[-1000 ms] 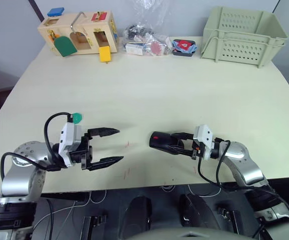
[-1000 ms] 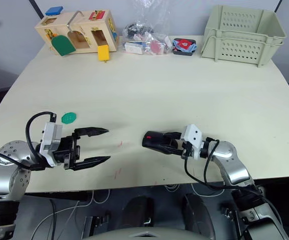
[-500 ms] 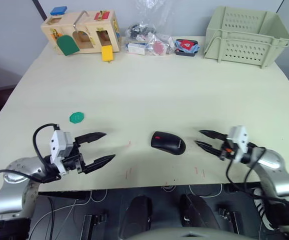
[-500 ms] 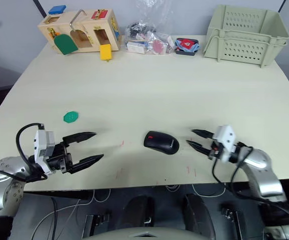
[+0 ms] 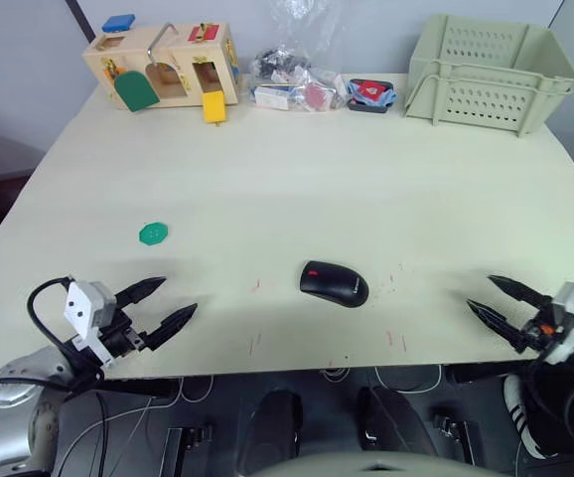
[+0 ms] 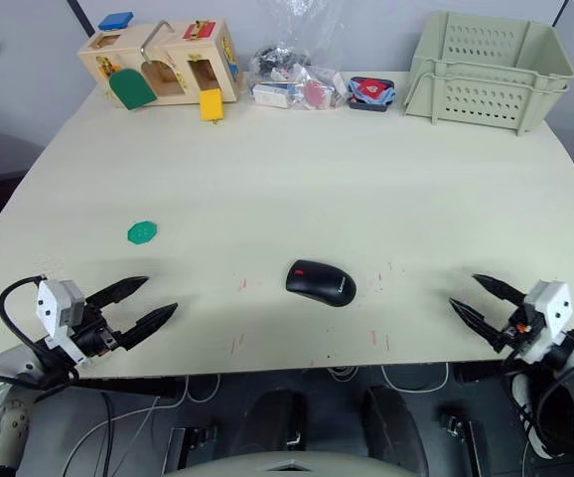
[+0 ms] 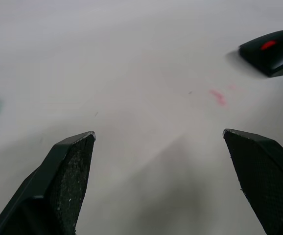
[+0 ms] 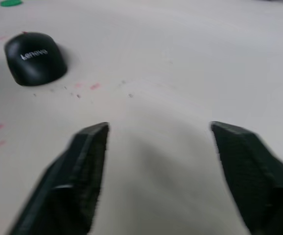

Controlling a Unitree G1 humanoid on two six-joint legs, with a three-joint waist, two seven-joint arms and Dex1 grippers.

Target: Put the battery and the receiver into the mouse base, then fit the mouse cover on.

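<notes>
Although the task speaks of separate parts, the pictures show one closed, glossy black oval mouse (image 5: 334, 284) with a small red wheel near its left end, lying on the pale table (image 5: 297, 179) near the front edge and about midway between the two arms. No seam gap, loose battery or receiver can be made out, so the judgement is that the mouse cover sits on the mouse base and the assembly looks finished.

The left gripper (image 5: 160, 304) is moving low over the near left part of the table, its two black fingers spread apart and empty, pointing right toward the mouse. The right gripper (image 5: 500, 302) is also moving, at the near right edge, its fingers likewise spread and empty, pointing left. The mouse lies well apart from both, perhaps slightly nearer the right gripper than the left, though the difference is small.

Its long axis runs roughly left to right, tilted a little, with the wheel end to the left and slightly farther and the rounded tail end to the right and nearer. The right wrist view shows that tail end with white lettering, so either arm would meet the mouse end-on, not across its narrow width.

A flat green octagonal piece (image 5: 153, 234) lies far left of the mouse, beyond the left gripper.
</notes>
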